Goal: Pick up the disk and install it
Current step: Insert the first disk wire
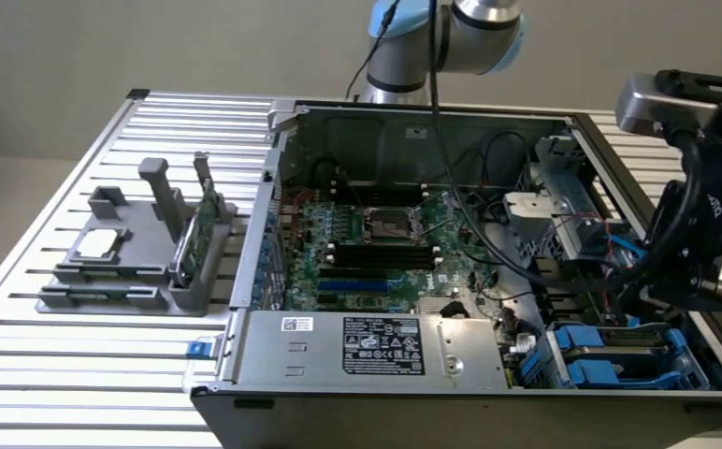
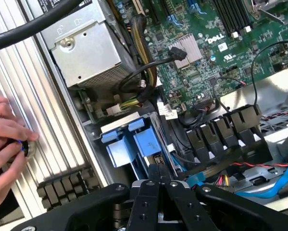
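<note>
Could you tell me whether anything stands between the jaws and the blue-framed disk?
Nothing visible does. The shut gripper hangs close above the disk; the cables lie off to one side, not across the gap.

Tightest spot is the case corner by the blue drive bay (image 1: 611, 363). The gripper (image 2: 158, 171), jaws pinched together, hangs right over it. The power supply (image 1: 374, 348) boxes in one side, and black cables (image 2: 136, 79) plus a row of black connectors (image 2: 220, 132) crowd the other. There's way more room above the motherboard (image 1: 374, 238) and on the slatted table (image 1: 87, 374) at the exterior view's left, apart from the grey fixture (image 1: 137, 267). Heads up, a person's hand (image 2: 4, 144) is over the slats just outside the case wall.
</note>
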You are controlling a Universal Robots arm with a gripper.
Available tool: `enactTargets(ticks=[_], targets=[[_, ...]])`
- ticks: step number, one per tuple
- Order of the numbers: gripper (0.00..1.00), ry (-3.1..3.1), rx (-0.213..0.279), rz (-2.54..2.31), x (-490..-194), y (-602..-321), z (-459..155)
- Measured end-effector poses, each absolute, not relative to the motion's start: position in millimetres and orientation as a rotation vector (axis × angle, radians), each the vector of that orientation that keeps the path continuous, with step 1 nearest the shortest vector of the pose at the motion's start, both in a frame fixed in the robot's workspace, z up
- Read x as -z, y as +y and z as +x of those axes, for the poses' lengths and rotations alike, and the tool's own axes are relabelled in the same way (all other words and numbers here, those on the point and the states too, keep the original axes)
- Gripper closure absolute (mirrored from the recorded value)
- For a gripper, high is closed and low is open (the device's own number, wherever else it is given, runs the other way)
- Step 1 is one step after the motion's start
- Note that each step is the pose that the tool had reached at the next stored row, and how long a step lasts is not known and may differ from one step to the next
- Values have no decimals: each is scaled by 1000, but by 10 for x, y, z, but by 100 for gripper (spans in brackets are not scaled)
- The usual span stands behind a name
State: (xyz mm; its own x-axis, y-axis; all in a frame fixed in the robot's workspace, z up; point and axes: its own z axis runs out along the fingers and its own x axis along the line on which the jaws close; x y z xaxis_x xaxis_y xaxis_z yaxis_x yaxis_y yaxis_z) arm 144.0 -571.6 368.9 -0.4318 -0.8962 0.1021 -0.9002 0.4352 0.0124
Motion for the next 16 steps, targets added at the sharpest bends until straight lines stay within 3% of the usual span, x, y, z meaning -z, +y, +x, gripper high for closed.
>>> enactTargets(ticks=[16], targets=[[89,-2735,-44,1344,-3767,-5716,1440]])
